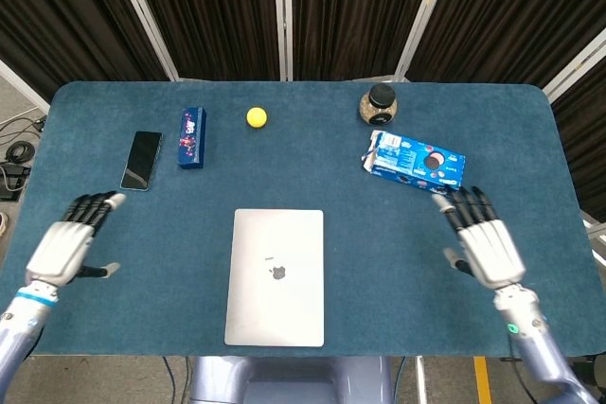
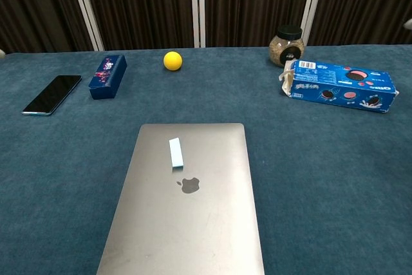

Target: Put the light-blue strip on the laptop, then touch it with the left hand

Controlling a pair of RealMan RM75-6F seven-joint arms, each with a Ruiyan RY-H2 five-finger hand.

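The light-blue strip (image 2: 175,152) lies flat on the lid of the closed silver laptop (image 2: 212,223), just above its logo; in the head view the strip (image 1: 269,258) shows as a faint mark on the laptop (image 1: 275,309). My left hand (image 1: 66,245) hovers over the table well left of the laptop, fingers spread and empty. My right hand (image 1: 483,243) is far to the right of the laptop, open and empty, just below the cookie box. Neither hand shows in the chest view.
A black phone (image 1: 141,160) and a dark blue box (image 1: 191,137) lie at the back left. A yellow ball (image 1: 257,117) sits behind the laptop. A jar (image 1: 378,104) and a blue cookie box (image 1: 415,163) stand at the back right.
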